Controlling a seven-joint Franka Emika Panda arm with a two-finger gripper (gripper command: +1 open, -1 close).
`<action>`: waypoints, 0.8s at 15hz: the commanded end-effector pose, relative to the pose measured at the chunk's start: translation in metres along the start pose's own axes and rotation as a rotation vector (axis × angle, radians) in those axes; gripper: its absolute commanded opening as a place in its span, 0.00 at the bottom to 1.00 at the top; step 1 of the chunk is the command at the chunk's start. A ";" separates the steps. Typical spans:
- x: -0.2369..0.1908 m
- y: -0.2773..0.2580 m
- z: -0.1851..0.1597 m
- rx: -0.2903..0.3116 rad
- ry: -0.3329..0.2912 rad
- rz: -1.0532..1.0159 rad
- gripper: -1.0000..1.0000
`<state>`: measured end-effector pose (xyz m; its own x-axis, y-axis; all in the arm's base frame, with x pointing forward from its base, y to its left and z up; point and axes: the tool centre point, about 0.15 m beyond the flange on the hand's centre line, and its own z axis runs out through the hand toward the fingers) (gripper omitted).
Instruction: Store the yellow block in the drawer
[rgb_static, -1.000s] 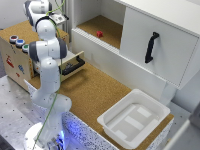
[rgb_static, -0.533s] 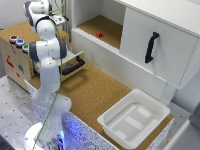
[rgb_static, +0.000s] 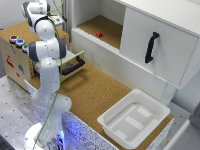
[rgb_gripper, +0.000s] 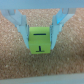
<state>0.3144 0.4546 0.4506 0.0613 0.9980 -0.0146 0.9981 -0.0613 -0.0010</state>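
In the wrist view, the yellow block (rgb_gripper: 41, 41), marked with black lines, sits on a cork surface. My gripper (rgb_gripper: 42, 35) is shut on it, one finger against each of its sides. In the exterior view my hand (rgb_static: 55, 21) is above the top of the small wooden box (rgb_static: 15, 62) on the exterior view's left, and the block is hidden there. The drawer (rgb_static: 76, 61) of that box is pulled open, its black bar handle (rgb_static: 73, 68) facing the cork table. I cannot tell whether the block is touching the cork.
A white plastic tub (rgb_static: 132, 117) stands at the table's front right in the exterior view. The big white cabinet has a door with a black handle (rgb_static: 150, 47) and an open compartment holding a small red object (rgb_static: 99, 34). Coloured knobs (rgb_static: 17, 42) top the wooden box.
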 end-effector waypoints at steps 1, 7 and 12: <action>-0.065 -0.024 0.022 -0.199 0.129 0.160 0.00; -0.155 -0.024 0.042 -0.106 0.231 0.246 0.00; -0.178 0.004 0.087 0.019 0.219 0.210 0.00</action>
<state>0.2942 0.3265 0.4138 0.3150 0.9490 0.0160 0.9472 -0.3154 0.0571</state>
